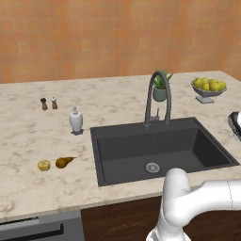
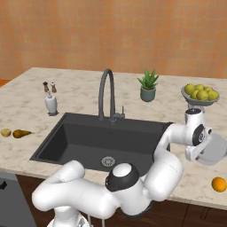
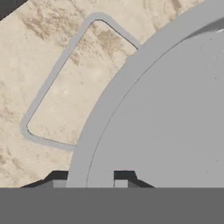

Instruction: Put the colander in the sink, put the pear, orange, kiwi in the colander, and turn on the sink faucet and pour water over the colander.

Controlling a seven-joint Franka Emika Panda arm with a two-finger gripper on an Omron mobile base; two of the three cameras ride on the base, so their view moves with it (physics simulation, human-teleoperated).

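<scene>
We see our gripper (image 3: 89,183) down at the colander (image 3: 166,127) on the counter (image 2: 26,95) to the right of the sink (image 2: 80,142). In the hand view the two fingertips (image 3: 59,183) straddle the colander's rim, one outside and one inside the bowl, so the jaws appear closed on that rim. Just beyond the fingertips, a thin wire handle (image 3: 57,74) loops out from the rim over the speckled stone.

From the right base view, the colander sits directly under the hand, and the orange (image 2: 219,184) lies near it, on the side toward the counter's front edge. The grey footed bowl of lemons (image 2: 200,94) stands behind the hand, nearer the wall, with a potted plant (image 2: 148,86) further left of it.

The sink is well to the left of the gripper, its basin bare except for the drain, and the faucet (image 2: 106,93) rises behind it. The pear (image 1: 64,162) and kiwi (image 1: 44,165) lie side by side far off, on the counter beyond the sink's other side.
</scene>
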